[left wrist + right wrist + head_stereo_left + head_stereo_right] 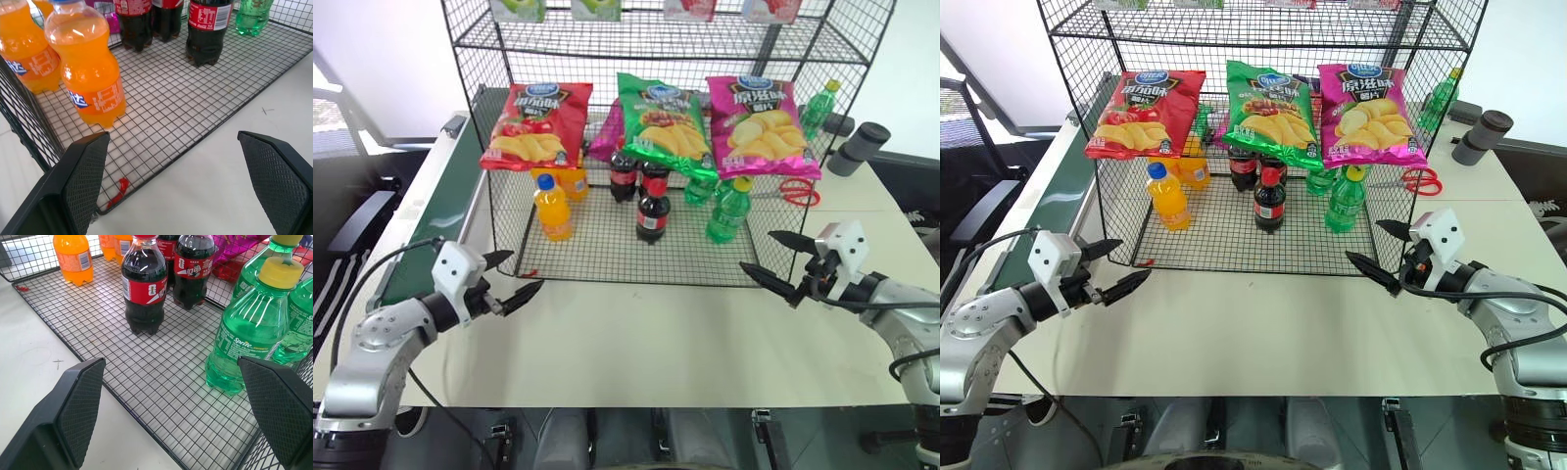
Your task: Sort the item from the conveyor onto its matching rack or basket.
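Observation:
The black wire rack (pixel 607 253) stands on the white table, with red, green and pink chip bags hung across its front. On its bottom shelf a cola bottle (pixel 653 209) with a red cap and label stands upright, in front of two similar cola bottles (pixel 623 176). The dark green conveyor (pixel 431 211) runs along the table's left side, and its visible belt carries nothing. My left gripper (pixel 524 271) hovers open and empty by the rack's front left corner. My right gripper (pixel 756 251) is open and empty by the front right corner.
Orange soda bottles (pixel 553 208) stand at the shelf's left and green bottles (pixel 729 211) at its right. Red-handled scissors (pixel 798 191) and a grey cylinder (pixel 860 147) lie behind the rack on the right. White tabletop (pixel 656 333) spreads between my grippers.

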Motion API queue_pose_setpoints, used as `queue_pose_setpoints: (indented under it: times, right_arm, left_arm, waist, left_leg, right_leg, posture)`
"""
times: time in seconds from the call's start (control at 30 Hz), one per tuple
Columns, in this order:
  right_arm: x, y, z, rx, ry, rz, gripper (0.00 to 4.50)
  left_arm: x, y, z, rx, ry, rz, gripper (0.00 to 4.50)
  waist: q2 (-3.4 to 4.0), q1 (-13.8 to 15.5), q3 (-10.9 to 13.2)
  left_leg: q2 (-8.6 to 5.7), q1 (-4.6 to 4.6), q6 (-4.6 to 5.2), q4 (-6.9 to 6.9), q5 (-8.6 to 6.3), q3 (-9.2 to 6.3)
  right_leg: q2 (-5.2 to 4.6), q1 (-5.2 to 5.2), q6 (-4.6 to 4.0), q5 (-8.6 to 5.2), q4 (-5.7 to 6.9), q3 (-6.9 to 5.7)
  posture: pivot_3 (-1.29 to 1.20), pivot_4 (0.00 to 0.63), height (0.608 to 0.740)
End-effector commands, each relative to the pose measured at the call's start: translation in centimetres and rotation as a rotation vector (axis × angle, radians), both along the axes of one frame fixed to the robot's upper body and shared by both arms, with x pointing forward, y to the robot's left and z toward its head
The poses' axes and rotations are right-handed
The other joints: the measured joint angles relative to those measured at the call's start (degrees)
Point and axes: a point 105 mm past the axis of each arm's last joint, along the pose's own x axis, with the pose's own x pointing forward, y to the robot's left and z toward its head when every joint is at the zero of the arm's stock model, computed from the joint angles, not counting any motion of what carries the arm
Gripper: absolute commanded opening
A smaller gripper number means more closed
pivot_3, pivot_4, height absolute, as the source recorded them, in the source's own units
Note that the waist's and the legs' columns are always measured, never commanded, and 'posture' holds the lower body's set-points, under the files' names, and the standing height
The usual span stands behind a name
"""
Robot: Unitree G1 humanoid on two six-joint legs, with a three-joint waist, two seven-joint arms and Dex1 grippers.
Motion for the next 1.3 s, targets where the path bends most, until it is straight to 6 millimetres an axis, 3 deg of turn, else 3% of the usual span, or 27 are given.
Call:
queue_pose_setpoints:
  times: [0.03,0.8,1.3]
  right_arm:
    - [0.0,0.2,1.0,-0.001,-0.047,0.011,4.49]
    - [0.4,0.1,0.5,0.002,-0.049,0.013,4.49]
    - [0.6,1.3,1.1,0.008,-0.06,0.025,4.49]
  left_arm:
    - [0.1,0.2,1.0,0.02,-0.042,-0.001,4.5]
    - [0.5,0.5,1.1,0.03,-0.053,0.018,4.5]
    - [-0.1,0.6,0.9,0.024,-0.044,0.033,4.5]
  waist:
    - [0.0,-0.01,0.0]
    - [0.0,0.0,0.0]
    - [0.0,0.0,0.0]
  left_leg:
    - [0.0,0.0,0.0,0.0,0.0,0.0]
    - [0.0,0.0,0.0,0.02,0.0,0.0]
    - [0.0,0.0,0.0,0.02,0.0,0.0]
  right_leg:
    - [0.0,0.0,0.0,0.0,0.0,0.0]
    - [0.03,0.0,0.01,0.0,0.01,0.0]
    - [0.02,0.0,0.01,0.0,0.02,0.0]
  posture:
    - [0.0,0.15,0.74]
    - [0.0,0.15,0.74]
    - [0.0,0.15,0.74]
